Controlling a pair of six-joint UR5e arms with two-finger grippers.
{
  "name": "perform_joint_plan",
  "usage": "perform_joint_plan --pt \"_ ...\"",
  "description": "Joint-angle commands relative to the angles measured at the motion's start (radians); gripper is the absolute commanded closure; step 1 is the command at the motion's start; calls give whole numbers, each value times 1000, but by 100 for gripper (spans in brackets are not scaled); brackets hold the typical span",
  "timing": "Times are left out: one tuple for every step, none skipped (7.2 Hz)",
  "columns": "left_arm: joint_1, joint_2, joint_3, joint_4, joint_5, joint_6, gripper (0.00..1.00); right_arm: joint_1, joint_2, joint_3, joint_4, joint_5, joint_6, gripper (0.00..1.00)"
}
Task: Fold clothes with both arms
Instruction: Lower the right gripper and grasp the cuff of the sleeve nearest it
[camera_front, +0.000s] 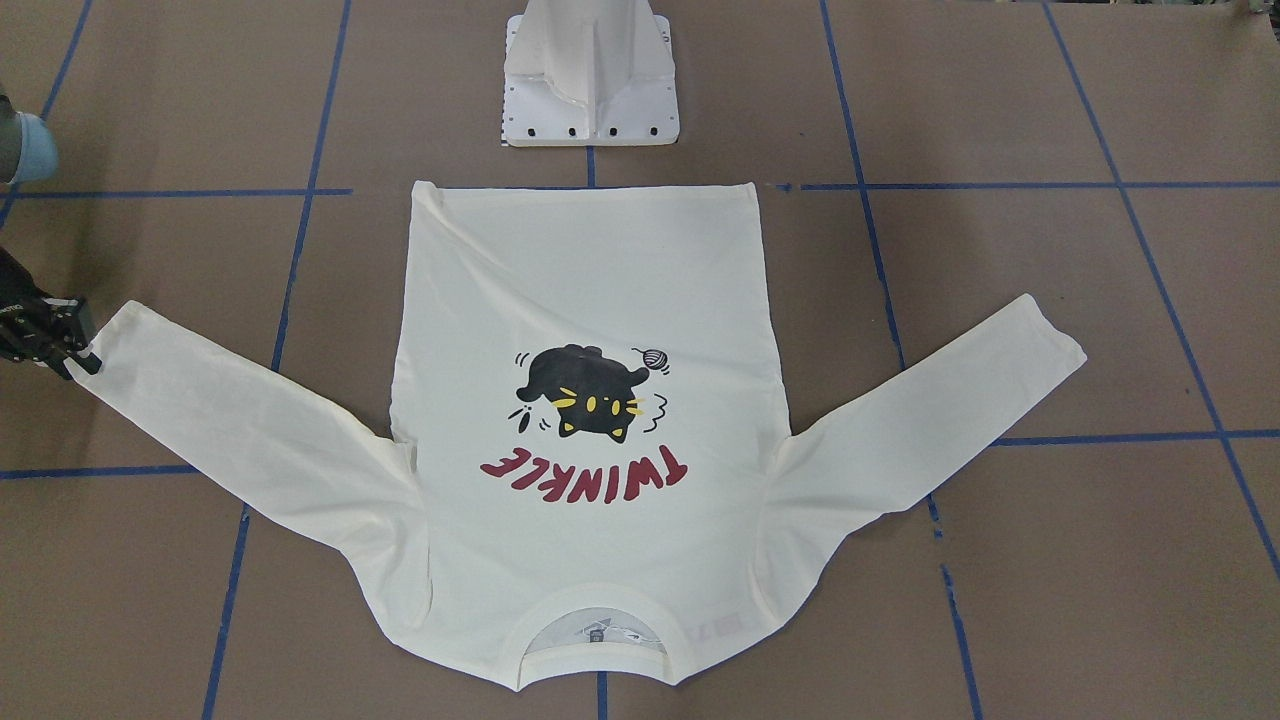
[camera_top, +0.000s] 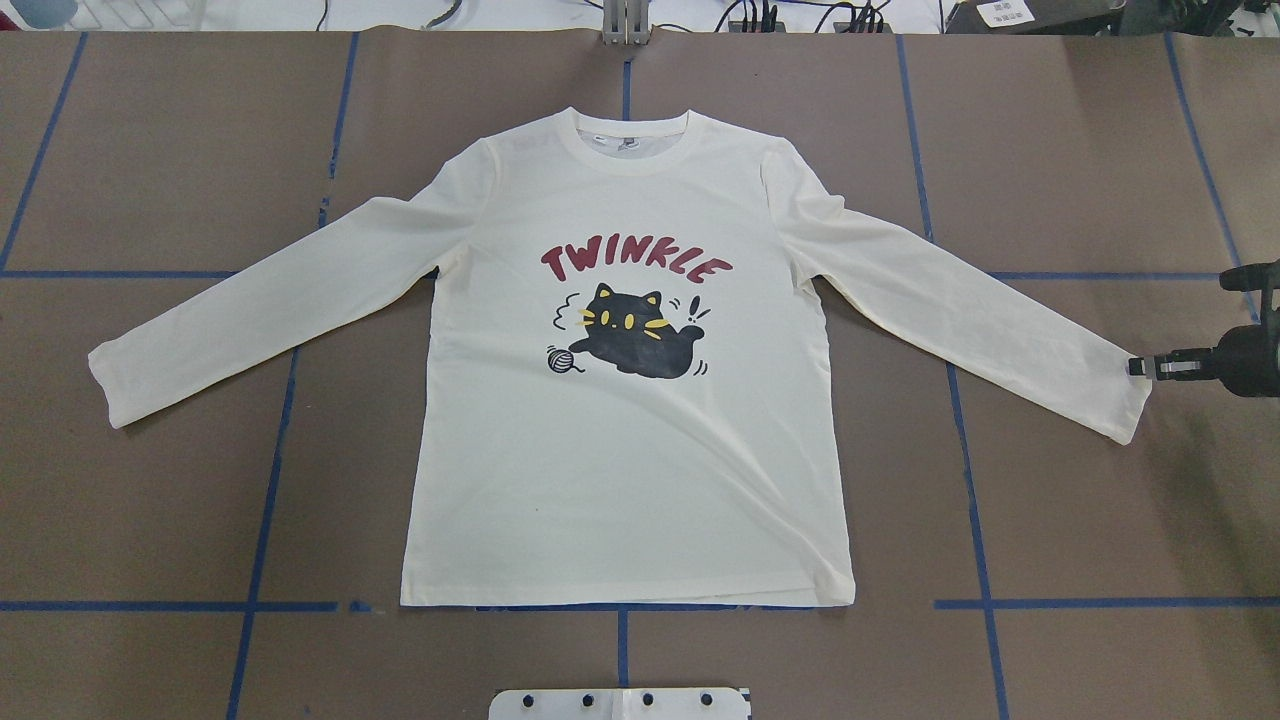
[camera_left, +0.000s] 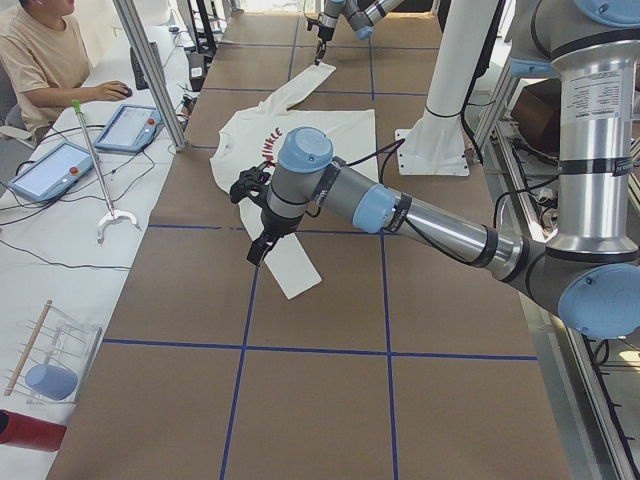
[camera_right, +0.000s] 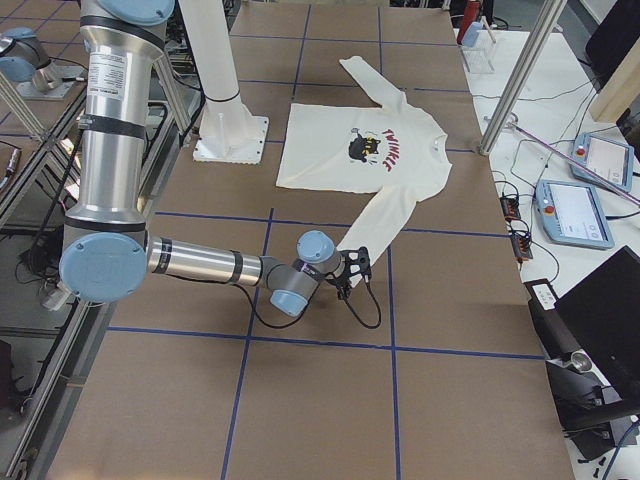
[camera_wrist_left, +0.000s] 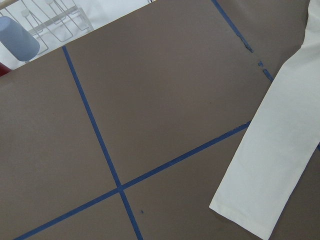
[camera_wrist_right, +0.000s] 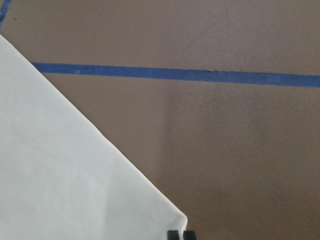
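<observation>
Folding is only just beginning, I judge: the T-shirt (camera_top: 630, 480) is lying flat and unfolded, hem nearest the pedestal base (camera_top: 620, 703), with the right gripper (camera_top: 1138, 367), fingertips nearly together, touching the cuff out to the base's right; the left gripper is raised above the table, its state I cannot tell.

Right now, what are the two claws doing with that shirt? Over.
Right claw at one cuff of cream long-sleeved cat-print T-shirt, grip unclear. Left claw above other cuff, state unclear. Shirt flat, unfolded. Nothing on the shirt.
</observation>
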Motion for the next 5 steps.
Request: perform_joint_plan --pt "0 0 0 0 0 0 0 2 -8 37 -16 3 0 100" --pt "0 0 0 0 0 0 0 4 -10 67 -42 14 0 100" --pt "0 0 0 0 0 0 0 5 -8 160 -161 14 0 100" --pt "0 0 0 0 0 0 0 5 -1 264 -306 14 0 100" --pt "0 0 2 0 0 0 0 5 16 351 -421 12 0 100"
